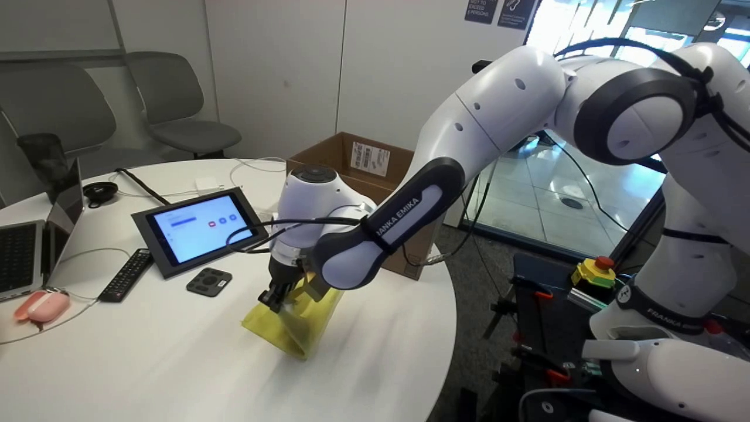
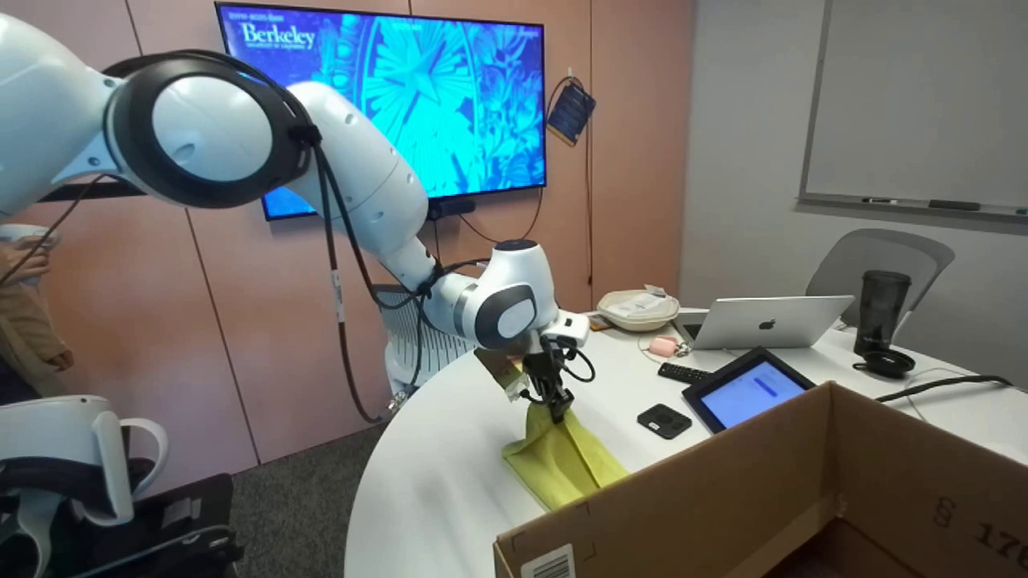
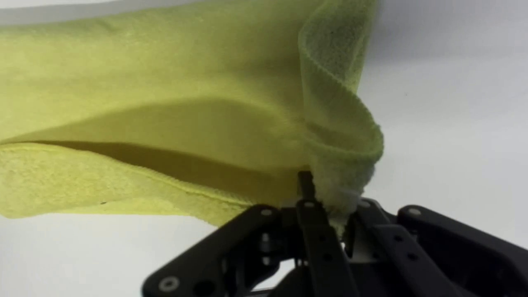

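A yellow-green cloth (image 1: 304, 328) lies partly on the white round table (image 1: 205, 363), with one part drawn up. In the wrist view my gripper (image 3: 335, 194) is shut on a bunched fold of this cloth (image 3: 165, 86). The fold loops above the fingers and hides the tip of the right one. A second layer of cloth opens out to the left as a shallow pocket. Both exterior views show the gripper (image 2: 556, 413) pointing down at the raised part, close over the table. The rest of the cloth (image 2: 562, 470) spreads below it.
A cardboard box (image 2: 683, 514) stands open beside the cloth. Around it on the table are a tablet on a stand (image 1: 199, 228), a small black device (image 1: 209, 282), a remote (image 1: 126, 275), a pink case (image 1: 47, 306) and a laptop (image 2: 771, 323). The table's edge (image 1: 454, 328) is nearby.
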Robot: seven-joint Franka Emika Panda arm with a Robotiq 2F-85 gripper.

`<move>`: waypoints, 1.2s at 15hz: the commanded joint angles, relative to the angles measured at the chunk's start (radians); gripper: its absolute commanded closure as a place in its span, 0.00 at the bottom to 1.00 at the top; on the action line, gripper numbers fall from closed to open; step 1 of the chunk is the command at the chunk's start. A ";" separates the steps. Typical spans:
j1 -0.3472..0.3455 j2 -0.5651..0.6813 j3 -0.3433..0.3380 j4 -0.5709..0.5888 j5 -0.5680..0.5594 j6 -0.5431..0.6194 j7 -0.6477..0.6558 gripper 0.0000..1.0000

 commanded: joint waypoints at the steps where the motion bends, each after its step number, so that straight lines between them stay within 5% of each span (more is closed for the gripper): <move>1: 0.026 0.140 -0.030 0.221 -0.045 -0.105 0.003 0.93; 5: 0.025 0.252 -0.033 0.388 -0.069 -0.222 0.003 0.90; 6: 0.023 0.274 -0.032 0.422 -0.071 -0.237 0.004 0.65; 8: 0.023 0.294 -0.035 0.468 -0.077 -0.255 0.008 0.59; 15: 0.040 0.307 -0.043 0.586 -0.089 -0.237 0.014 0.03; 18: 0.052 0.320 -0.037 0.628 -0.089 -0.247 0.008 0.00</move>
